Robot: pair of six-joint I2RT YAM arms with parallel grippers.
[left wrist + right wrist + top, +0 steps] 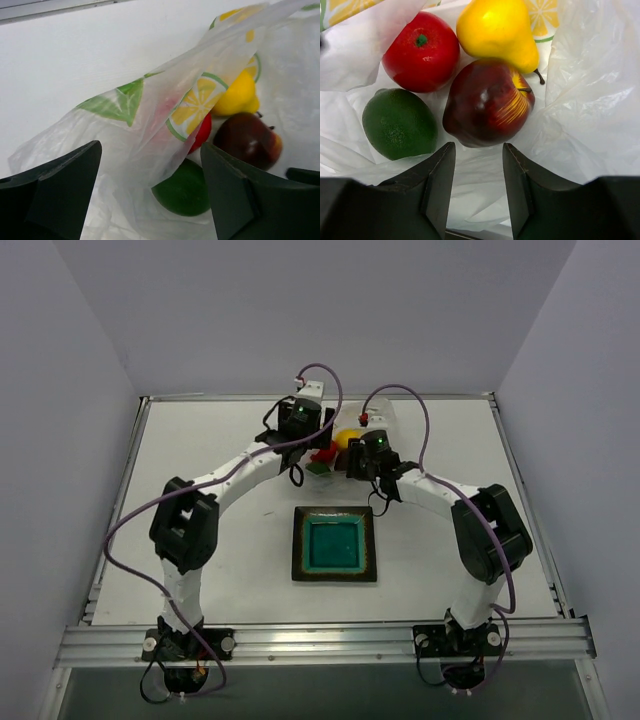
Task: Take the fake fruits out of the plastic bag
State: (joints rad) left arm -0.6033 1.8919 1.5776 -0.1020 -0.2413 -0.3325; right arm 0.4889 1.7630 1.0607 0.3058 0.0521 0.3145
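progress: none out, four fake fruits (470, 85) inside plastic bag (590, 100) | left claw (150, 195) open, straddling bag film | right claw (479, 185) part shut, empty | left: all

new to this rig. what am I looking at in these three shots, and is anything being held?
Two robot arms are bolted at the table's near edge. The overhead shot looks down from behind them. The other two come from cameras on each wrist, with that arm's own dark fingers at the bottom.

Both arms reach to the far side, where a plastic bag holds four fake fruits: a yellow pear, a round red one, a dark red apple and a green lime. A teal plate sits nearer, with nothing on it.

The left end effector straddles a bag flap, open. The right end effector is part shut just short of the apple. Nothing is held.
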